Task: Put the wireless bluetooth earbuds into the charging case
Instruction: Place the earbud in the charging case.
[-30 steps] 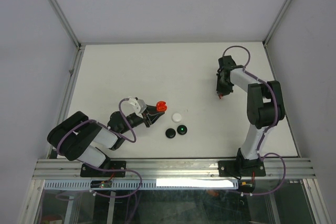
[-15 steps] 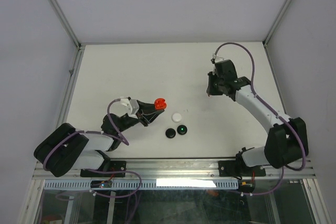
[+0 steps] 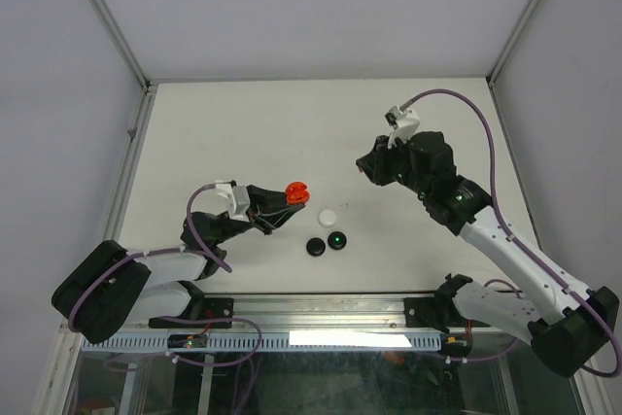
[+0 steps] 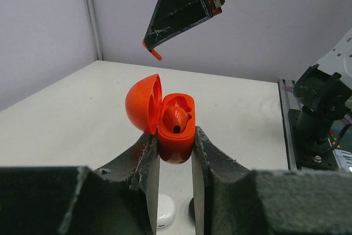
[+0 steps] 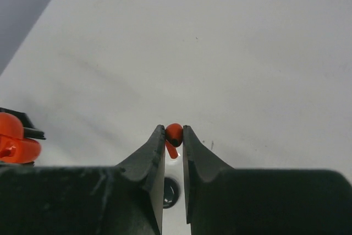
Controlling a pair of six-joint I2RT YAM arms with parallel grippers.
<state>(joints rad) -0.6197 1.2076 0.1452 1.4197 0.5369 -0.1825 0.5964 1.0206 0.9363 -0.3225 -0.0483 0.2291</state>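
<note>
While your left gripper (image 4: 174, 142) clamps the open red charging case (image 4: 144, 103), seemingly with one bud (image 4: 176, 119) seated inside, your right gripper (image 5: 174, 138) pinches a red earbud (image 5: 174, 131), apart from the case.

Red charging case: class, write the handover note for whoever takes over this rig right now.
Grippers: the left gripper is shut on the open red case, held above the table. The right gripper is shut on a loose earbud, in the air and apart from the case.
Done: a seated earbud appears to sit in one slot.
Left: bring the loose earbud over and seat it in the free slot.
Also there: round discs on the table.
</note>
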